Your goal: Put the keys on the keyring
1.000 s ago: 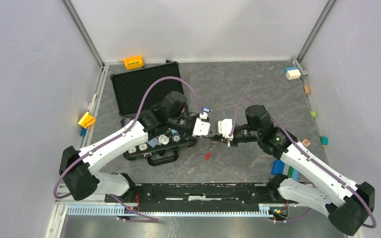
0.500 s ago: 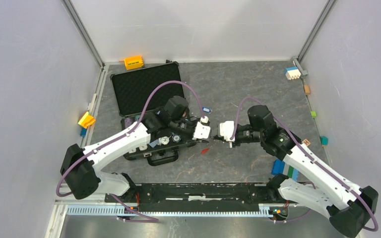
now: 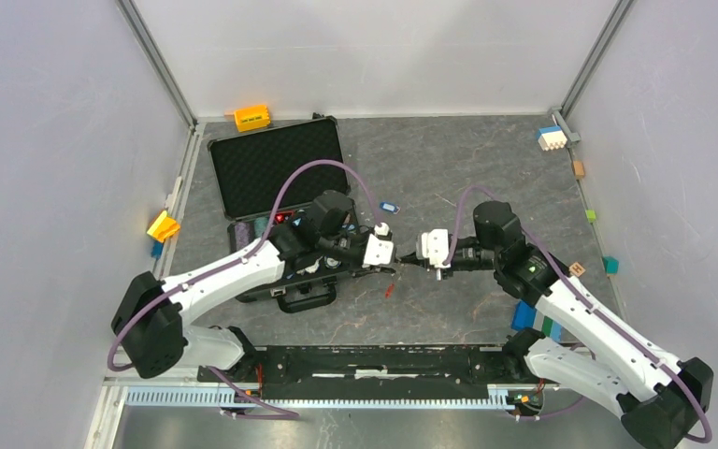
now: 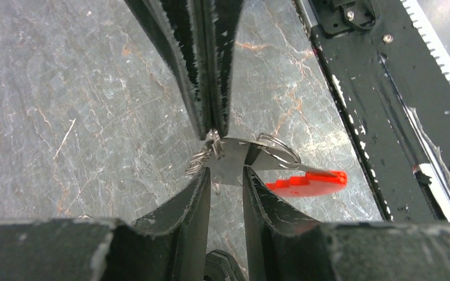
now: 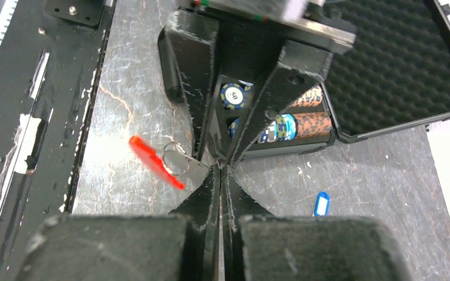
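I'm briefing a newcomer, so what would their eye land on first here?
The left gripper and right gripper meet tip to tip in the middle, the right one pinching the keyring with its red strip. Under the left arm lies an open black case of poker chips, and a blue key lies alone just beyond.
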